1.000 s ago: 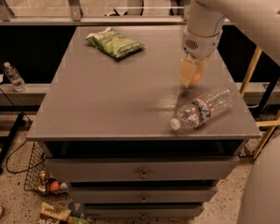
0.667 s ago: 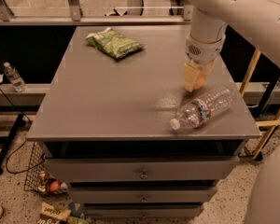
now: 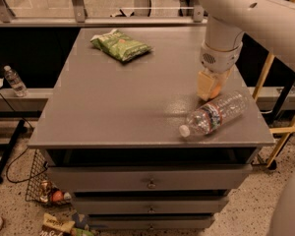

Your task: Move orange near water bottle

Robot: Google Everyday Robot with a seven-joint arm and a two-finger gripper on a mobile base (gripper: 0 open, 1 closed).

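The water bottle (image 3: 215, 114), clear and ribbed with a white cap and a red, white and blue band, lies on its side at the front right of the grey cabinet top (image 3: 113, 102). My gripper (image 3: 209, 89) hangs from the white arm just behind the bottle, low over the top. The orange (image 3: 215, 88) shows between the pale fingers (image 3: 203, 86), which are shut on it. Most of the fruit is hidden by them.
A green snack bag (image 3: 120, 44) lies at the back left of the top. A small clear bottle (image 3: 14, 81) stands on a ledge to the left. A wire basket (image 3: 45, 191) with clutter sits on the floor at the left. Yellow poles (image 3: 268, 68) stand at the right.
My gripper has moved a little right and toward the front with the orange, ending closer to the water bottle. The bottle and the bag have not moved.
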